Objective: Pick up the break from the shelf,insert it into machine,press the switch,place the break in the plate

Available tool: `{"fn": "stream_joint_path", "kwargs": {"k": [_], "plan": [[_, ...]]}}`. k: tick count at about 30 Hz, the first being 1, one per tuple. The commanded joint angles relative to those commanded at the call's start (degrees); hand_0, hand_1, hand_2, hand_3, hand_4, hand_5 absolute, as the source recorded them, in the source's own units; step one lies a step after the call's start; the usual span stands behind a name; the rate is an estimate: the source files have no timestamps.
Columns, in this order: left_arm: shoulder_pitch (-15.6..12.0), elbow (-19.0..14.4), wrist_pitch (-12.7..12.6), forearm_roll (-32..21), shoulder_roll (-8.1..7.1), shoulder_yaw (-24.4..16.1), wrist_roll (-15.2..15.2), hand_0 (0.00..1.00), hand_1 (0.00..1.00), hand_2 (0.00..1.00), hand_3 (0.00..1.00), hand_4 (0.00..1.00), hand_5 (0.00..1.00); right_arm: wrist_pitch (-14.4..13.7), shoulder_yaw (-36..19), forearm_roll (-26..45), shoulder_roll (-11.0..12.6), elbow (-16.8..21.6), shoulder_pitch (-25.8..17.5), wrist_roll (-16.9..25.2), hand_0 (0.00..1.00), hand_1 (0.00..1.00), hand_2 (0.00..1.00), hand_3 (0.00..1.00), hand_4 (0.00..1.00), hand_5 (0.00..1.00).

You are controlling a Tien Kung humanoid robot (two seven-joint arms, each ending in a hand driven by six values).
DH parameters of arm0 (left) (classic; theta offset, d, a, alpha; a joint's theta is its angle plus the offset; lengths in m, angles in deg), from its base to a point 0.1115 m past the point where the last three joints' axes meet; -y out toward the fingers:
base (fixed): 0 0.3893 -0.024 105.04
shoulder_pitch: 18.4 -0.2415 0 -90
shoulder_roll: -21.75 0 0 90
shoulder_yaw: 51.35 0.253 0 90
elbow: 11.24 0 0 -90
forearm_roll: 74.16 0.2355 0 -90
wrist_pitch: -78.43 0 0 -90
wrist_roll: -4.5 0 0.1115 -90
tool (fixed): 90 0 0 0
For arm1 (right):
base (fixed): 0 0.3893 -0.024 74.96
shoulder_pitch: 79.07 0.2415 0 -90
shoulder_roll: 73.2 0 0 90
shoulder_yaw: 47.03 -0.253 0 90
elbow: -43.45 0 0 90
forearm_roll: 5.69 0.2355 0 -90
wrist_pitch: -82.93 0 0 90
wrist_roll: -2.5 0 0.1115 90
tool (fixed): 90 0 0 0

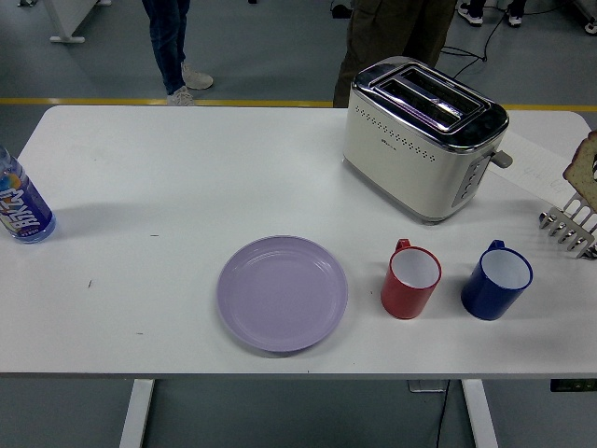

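Observation:
A slice of bread [587, 164] shows at the far right edge, cut off by the frame, just above the metal rack [567, 227]. Whatever holds it lies beyond the picture's edge; neither of my hands is visible. The cream and chrome toaster [424, 140] stands at the back right with its two slots open on top and its lever [502, 159] on the right end. The lilac plate [283, 292] lies empty near the table's front middle.
A red mug [410, 279] and a blue mug [496, 279] stand between the plate and the rack. A blue-labelled bottle [20, 205] is at the left edge. Two people's legs [390, 37] stand behind the table's far side.

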Motion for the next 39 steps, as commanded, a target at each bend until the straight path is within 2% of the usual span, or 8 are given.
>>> {"fn": "stream_joint_path", "kwargs": {"k": [39], "plan": [[0.1,0.0,0.0,0.1,-0.19,-0.1,0.0,0.631,0.493,0.486,0.544,0.334,0.81,3.9,0.9,5.7,4.0,6.6,2.6,-1.5,0.179,0.251,0.456,0.478,0.572,0.075]]}}
